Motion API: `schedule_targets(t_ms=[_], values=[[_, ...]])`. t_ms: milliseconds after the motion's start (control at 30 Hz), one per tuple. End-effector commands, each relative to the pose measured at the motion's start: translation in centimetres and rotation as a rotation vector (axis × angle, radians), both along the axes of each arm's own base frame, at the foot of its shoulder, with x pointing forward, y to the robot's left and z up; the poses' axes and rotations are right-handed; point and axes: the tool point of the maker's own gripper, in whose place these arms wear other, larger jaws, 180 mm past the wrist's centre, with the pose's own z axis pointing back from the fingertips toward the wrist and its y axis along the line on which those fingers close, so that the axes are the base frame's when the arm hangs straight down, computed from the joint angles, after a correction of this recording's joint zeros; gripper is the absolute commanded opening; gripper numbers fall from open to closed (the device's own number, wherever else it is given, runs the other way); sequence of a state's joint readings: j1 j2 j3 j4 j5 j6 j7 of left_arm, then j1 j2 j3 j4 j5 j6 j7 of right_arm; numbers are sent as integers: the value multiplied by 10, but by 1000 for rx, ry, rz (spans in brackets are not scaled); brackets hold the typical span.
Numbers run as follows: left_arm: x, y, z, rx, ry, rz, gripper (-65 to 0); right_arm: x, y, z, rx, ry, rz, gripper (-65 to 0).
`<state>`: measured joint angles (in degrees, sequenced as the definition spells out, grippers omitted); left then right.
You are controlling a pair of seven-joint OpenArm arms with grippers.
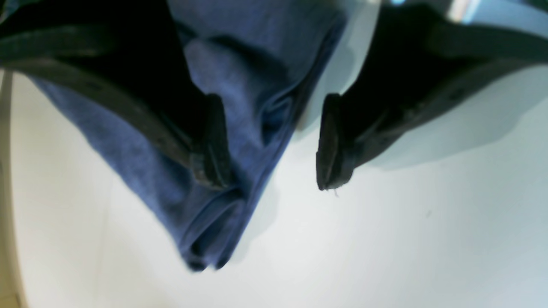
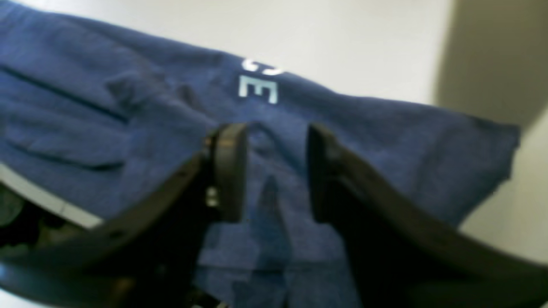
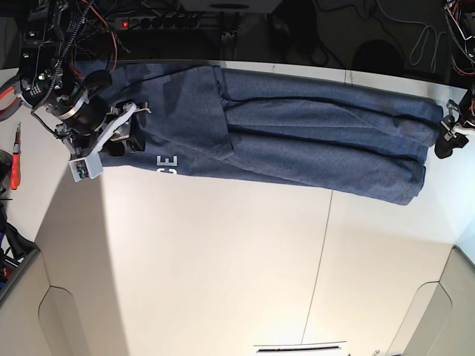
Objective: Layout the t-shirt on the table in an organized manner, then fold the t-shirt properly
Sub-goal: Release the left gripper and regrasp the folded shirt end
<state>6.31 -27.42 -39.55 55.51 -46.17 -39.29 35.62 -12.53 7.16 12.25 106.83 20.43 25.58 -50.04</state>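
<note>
The t-shirt (image 3: 297,133) lies as a long, loosely gathered band along the far edge of the table (image 3: 223,274). In the base view its long axis runs from about 9 o'clock to 3 o'clock, dropping a little toward the 3 o'clock end. White letters show on the cloth near the 9 o'clock end.

Each arm stands at one end of this band. The right claw (image 3: 119,137) is at the 9 o'clock end, over the cloth beside the letters. In the right wrist view its two fingers (image 2: 231,171) are apart, with a raised ridge of cloth in the gap; I cannot tell if they still press it. The arm reaches down from the 10 o'clock corner, wrist turned toward the shirt.

The left claw (image 3: 449,130) is at the 3 o'clock end, just beside the edge of the cloth. In the left wrist view it is part open and holds nothing: one finger (image 1: 214,141) is over the blue fabric, the other over bare table, and the folded corner of the shirt hangs toward 6 o'clock between them.

My judgement: the shirt is stretched but not yet flat, so the layout step is not finished. The next grasp depends on this axis, because each claw is nearest to its own end.
</note>
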Motion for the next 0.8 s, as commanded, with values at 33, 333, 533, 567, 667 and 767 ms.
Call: schedule_targets(t_ms=[33,333,533,567,667,767], values=[[8,10,16,36,-41,-7,-289,7,3,12,21,-47,15,-395],[3,1,3,35,-4,-21,-289,7,3,13,21,-48,14,-395],[5,-10,-1,-6,-26,-7,-289,7,8,15,46,-56,32,-395],[4,-13,-3,-11,-25,-7,-289,7,8,15,46,-56,32,-395],[4,-19,-7,-26,-25,-6,-289,7,8,15,46,-59,31,-395],[5,-24,-9,-29,-19,-19,-289,7,8,15,46,-59,31,-395]])
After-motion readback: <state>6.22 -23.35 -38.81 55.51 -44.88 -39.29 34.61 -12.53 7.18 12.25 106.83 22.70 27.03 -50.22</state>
